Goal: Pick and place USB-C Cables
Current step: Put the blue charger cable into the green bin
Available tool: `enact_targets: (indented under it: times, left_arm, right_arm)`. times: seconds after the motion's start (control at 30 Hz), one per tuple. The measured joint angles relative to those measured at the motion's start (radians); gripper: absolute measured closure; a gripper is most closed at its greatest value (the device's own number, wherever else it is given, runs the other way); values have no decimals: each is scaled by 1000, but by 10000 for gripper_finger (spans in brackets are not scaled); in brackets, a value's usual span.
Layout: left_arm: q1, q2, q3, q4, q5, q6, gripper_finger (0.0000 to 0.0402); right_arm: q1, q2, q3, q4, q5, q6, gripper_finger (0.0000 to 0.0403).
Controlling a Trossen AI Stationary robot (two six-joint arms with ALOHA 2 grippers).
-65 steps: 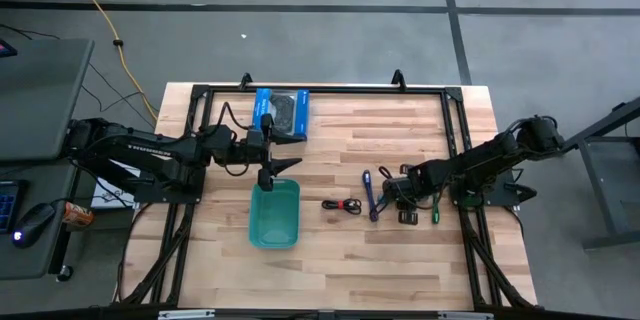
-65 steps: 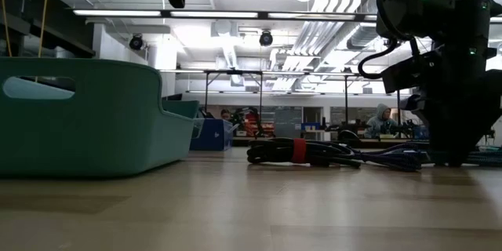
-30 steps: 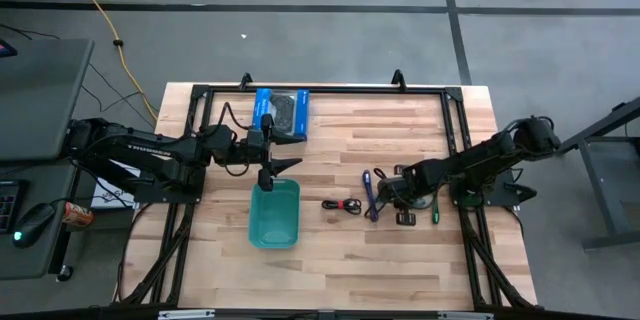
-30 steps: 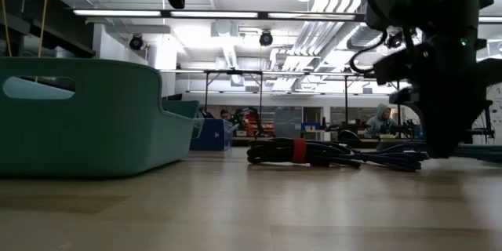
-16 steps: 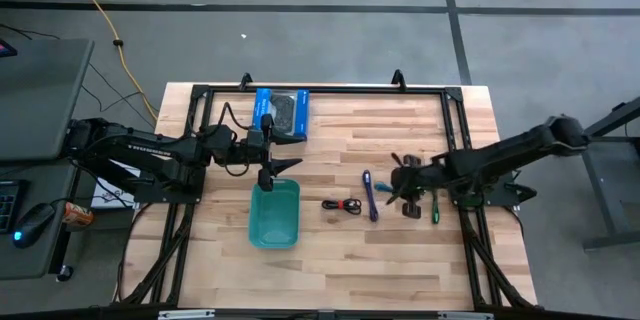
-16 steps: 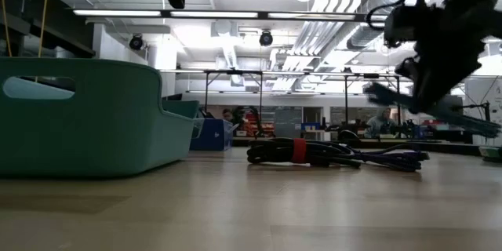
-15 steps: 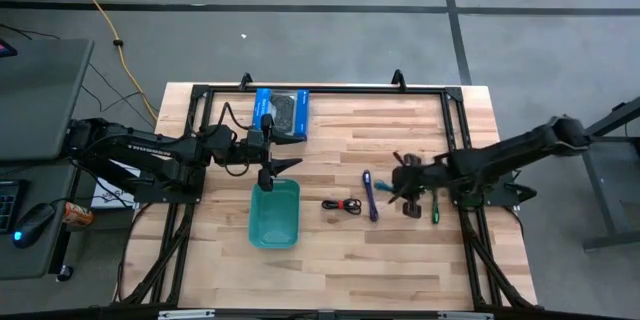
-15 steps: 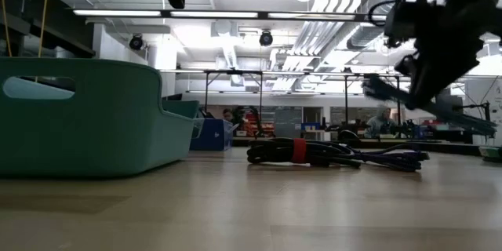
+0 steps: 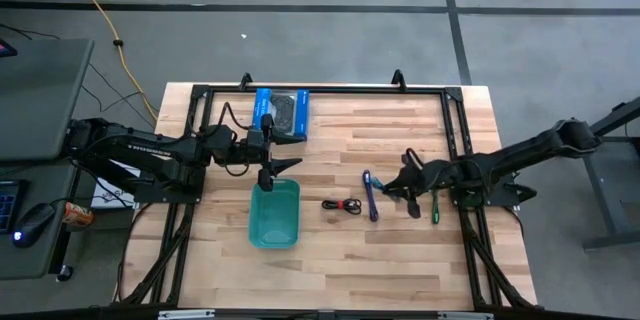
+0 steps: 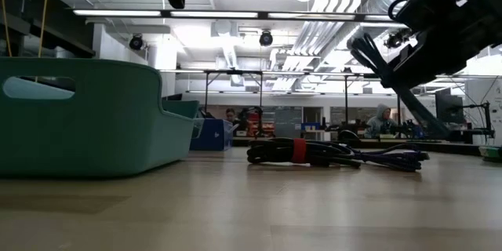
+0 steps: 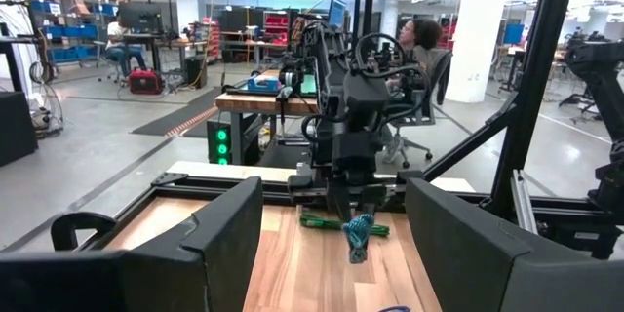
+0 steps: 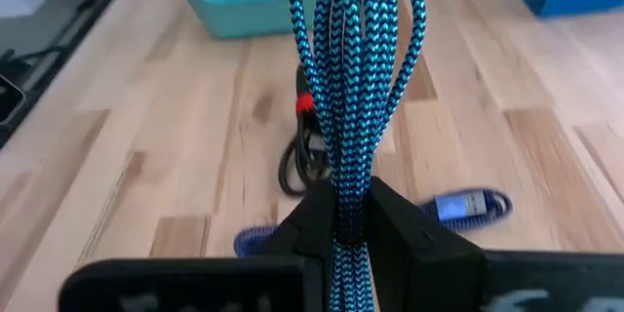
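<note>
My right gripper [image 9: 398, 189] hangs over the table's right half, shut on the blue-teal USB-C cable [image 12: 357, 49], whose looped end sticks out past the fingertips. On the wood beside it lie the purple cable [image 9: 370, 196], the black cable with a red tie [image 9: 342, 205] and the green cable [image 9: 435, 208]. My left gripper [image 9: 283, 165] stands open over the far end of the teal bin [image 9: 274, 216], touching nothing. My right gripper pinches the bundled blue-teal cable partway along its length [image 12: 341, 180] between its two fingers [image 12: 400, 224]. The fingers come from the table's right side, slanting a little downward, and cross the bundle. The cable is lifted clear of the table, its loops pointing forward.
A blue box [image 9: 281, 113] lies at the far edge behind the bin. A black frame rail [image 9: 320, 90] runs round the table. Bare wood lies between the bin and the cables [image 9: 320, 175]. People sit at desks in the room beyond.
My right gripper has risen from the table and tipped from pointing steeply down to a downward slant, its wrist drawing back toward the table's right edge. The blue-teal cable has come up with it, lifted clear of the wood. The other cables have stayed in place.
</note>
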Motion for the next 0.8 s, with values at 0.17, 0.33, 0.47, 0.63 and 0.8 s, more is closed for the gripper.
enact_targets:
  times: [0.17,0.33,0.47,0.63,0.8]
  left_arm:
    - [0,0,0,0,0,0,167]
    - [0,0,0,0,0,1,167]
    - [0,0,0,0,0,1,167]
    - [0,0,0,0,0,0,167]
    - [0,0,0,0,0,2,167]
  right_arm:
    - [0,0,-55,102,0,-20,375]
    - [0,0,-65,176,24,-42,375]
    - [0,0,-36,285,55,-126,375]
    - [-1,0,49,302,86,-243,375]
    - [-21,0,145,306,109,-310,375]
